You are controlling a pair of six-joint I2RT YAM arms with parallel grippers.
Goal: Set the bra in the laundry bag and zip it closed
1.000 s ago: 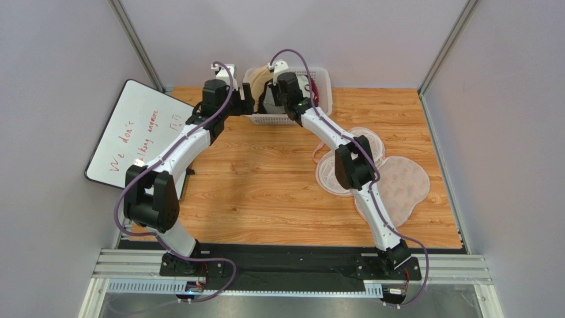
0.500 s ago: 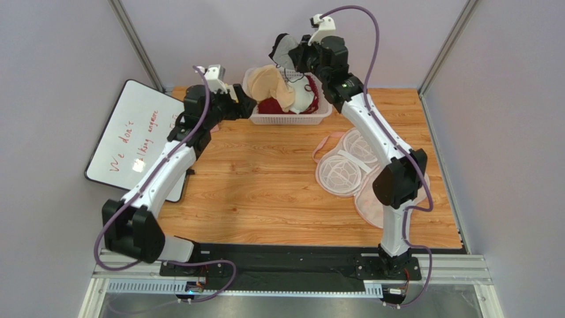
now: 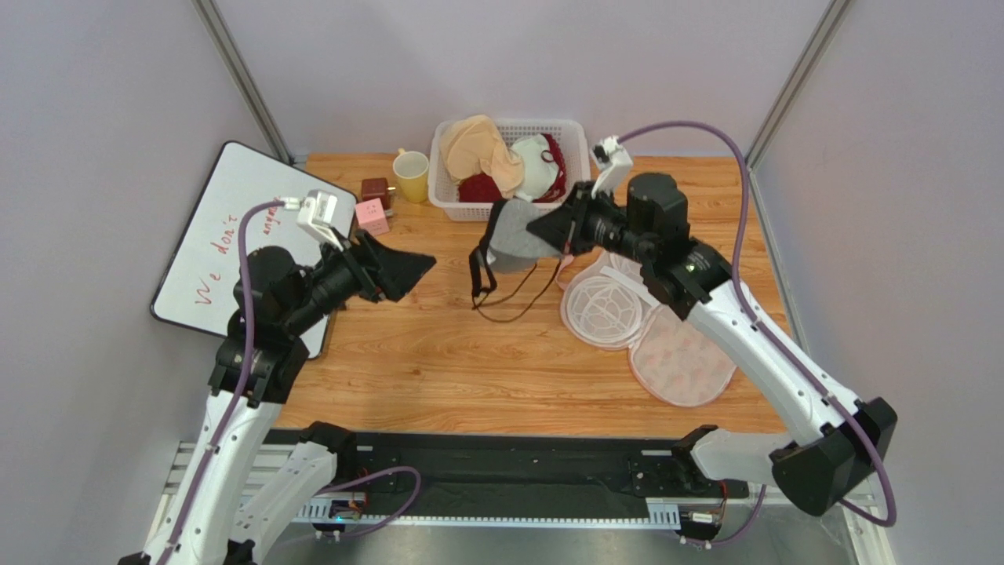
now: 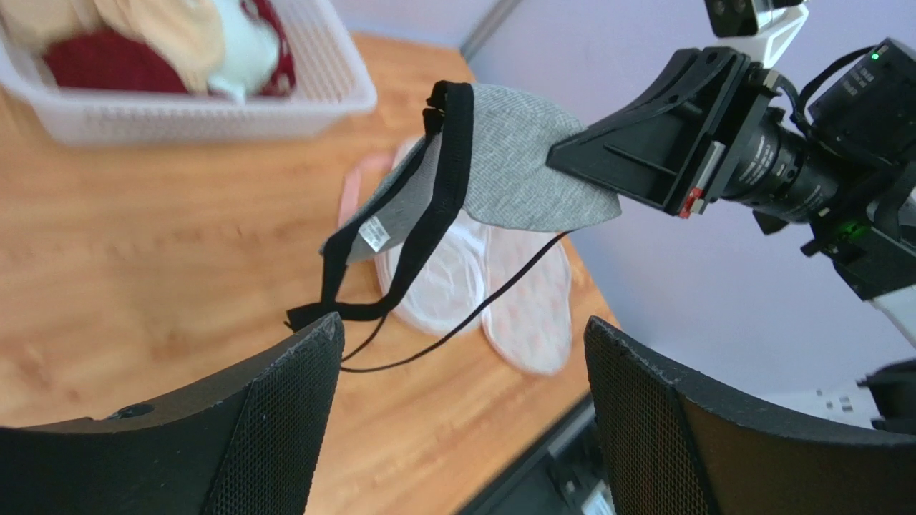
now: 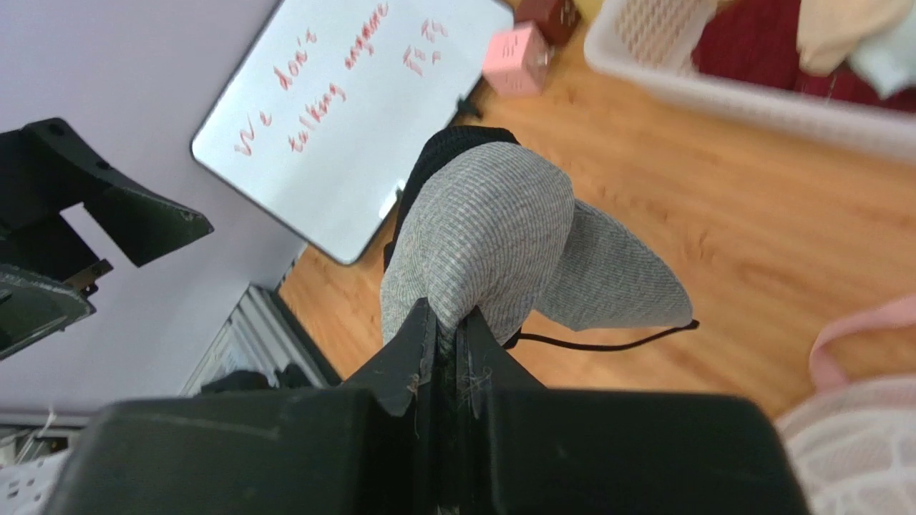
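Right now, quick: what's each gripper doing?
Left gripper: open, fingers wide apart, holding nothing.
Right gripper: shut on the bra.

Left arm (image 3: 222, 430), right arm (image 3: 754, 341): white links, black joint housings, purple cable (image 3: 707, 127) along each. White camera block (image 3: 316, 213) on each wrist. Left gripper (image 4: 462, 327) fingers (image 4: 269, 424) black, mesh-textured. Green LED (image 4: 876, 54), right wrist.

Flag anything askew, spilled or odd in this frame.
Nothing damaged or spilled. The bra hangs in mid-air, pinched by one cup in the right hand, straps dangling loose. The bag lies unzipped, splayed open on the table. A beige bra heaps over the basket's left rim.
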